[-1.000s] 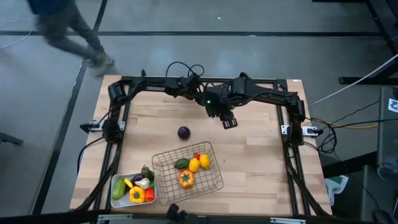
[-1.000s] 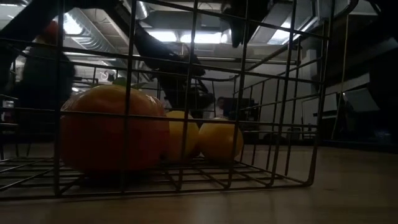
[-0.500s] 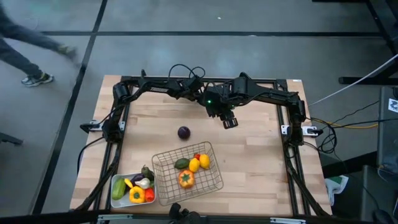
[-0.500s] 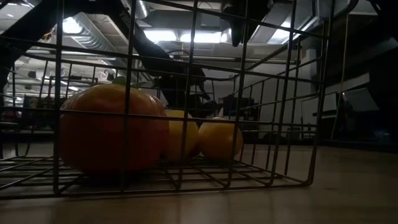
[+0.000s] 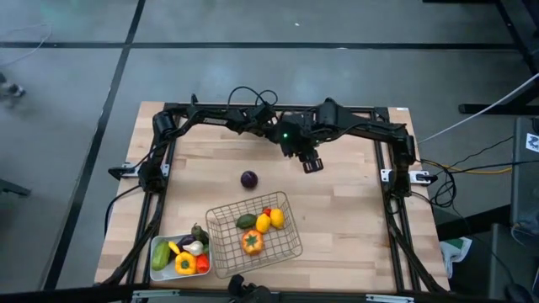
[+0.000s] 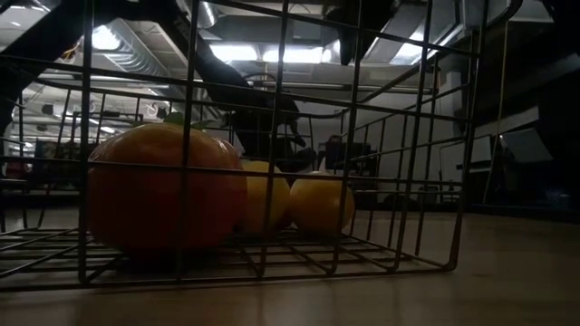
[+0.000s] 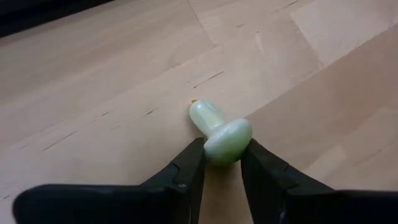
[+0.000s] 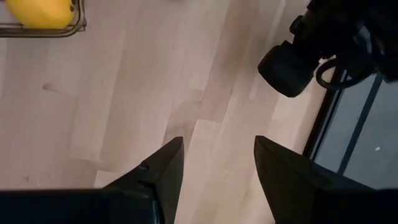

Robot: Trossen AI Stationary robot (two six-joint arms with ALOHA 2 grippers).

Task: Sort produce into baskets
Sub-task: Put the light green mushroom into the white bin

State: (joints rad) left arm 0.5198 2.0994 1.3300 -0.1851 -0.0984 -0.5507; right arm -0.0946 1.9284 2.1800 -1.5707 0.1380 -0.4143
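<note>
Closing since a second ago, left tool (image 7: 222,163) now clamps pale garlic (image 7: 222,133); right tool (image 8: 217,163) apart.

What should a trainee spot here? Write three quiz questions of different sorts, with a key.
1. True or false: the purple onion lies inside the wire basket.
2. What sits between the jaws of the left gripper? A) a lemon B) a pale green piece C) nothing
3. Fill in: the cucumber lies in the ___ tray.

Key: 1. False, it lies apart from the basket. 2. B. 3. white.
</note>
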